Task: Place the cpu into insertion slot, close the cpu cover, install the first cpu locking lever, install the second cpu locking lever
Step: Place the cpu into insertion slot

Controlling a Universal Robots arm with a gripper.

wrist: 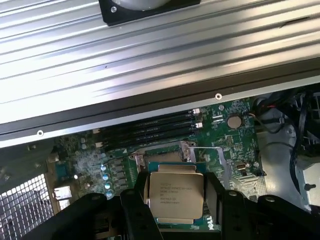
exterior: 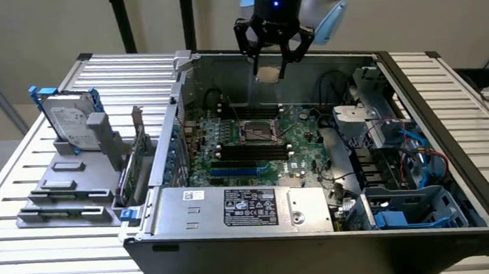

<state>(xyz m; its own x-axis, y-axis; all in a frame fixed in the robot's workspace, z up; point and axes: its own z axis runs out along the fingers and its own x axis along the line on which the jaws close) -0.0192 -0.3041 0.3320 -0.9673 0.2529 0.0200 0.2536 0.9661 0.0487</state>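
Ribbed silver metal surface carries an open black computer case, with a green circuit board lying inside. Above the case hangs the black two-fingered hand, clamped on the small square silver-grey cpu — a finger on each of two opposite edges, printed face toward the wrist camera. Down on the board sits the square silver-rimmed insertion slot, dark at its centre — well apart from the chip.

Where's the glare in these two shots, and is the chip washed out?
Wrist view: harsh glare whitens the ribbed metal table; the cpu, clamped in the gripper, is evenly lit, not washed out. Exterior view: soft even light, the inside of the computer case shadowed.
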